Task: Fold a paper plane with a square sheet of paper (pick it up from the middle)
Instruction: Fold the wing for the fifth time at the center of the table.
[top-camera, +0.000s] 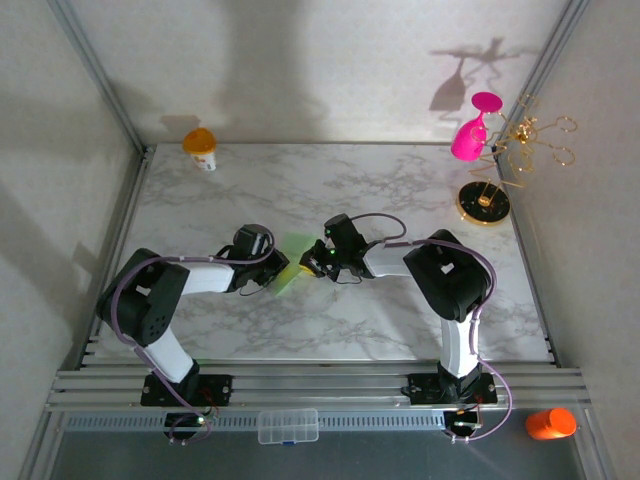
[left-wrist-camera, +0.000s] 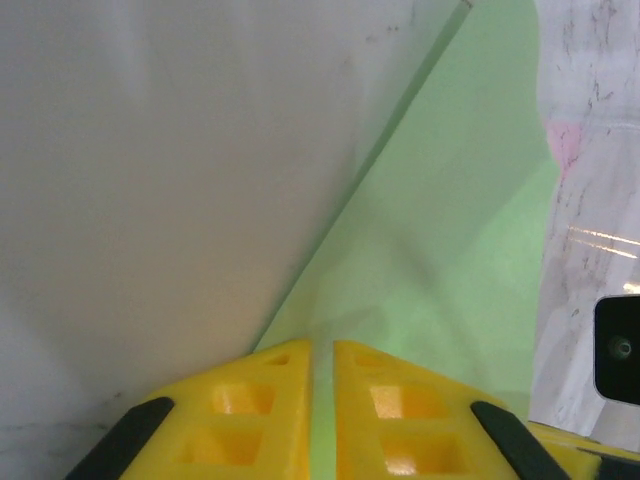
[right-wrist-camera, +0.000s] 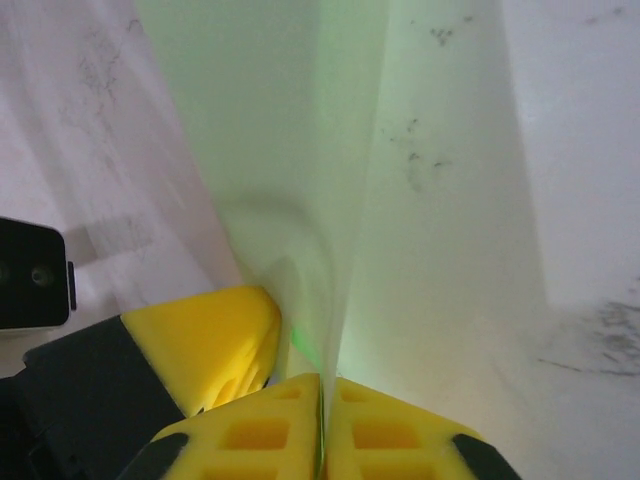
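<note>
The square sheet of paper (top-camera: 296, 250), pale green, is lifted and bent between both grippers near the middle of the marble table (top-camera: 400, 190). My left gripper (top-camera: 287, 277) is slightly open over its near left part. In the left wrist view the yellow fingers (left-wrist-camera: 270, 400) are slightly apart, and the paper (left-wrist-camera: 450, 230) shows through the thin slit between them. My right gripper (top-camera: 313, 262) is shut on the sheet's right edge. In the right wrist view its jaws (right-wrist-camera: 322, 385) pinch the paper (right-wrist-camera: 280, 150), and a yellow finger of the left gripper (right-wrist-camera: 210, 340) is close on the left.
An orange-lidded cup (top-camera: 201, 147) stands at the back left. A pink wine glass (top-camera: 472, 135) hangs on a gold stand (top-camera: 484, 203) at the back right. A clear plastic box (top-camera: 288, 425) and an orange object (top-camera: 550, 423) lie below the table's near rail.
</note>
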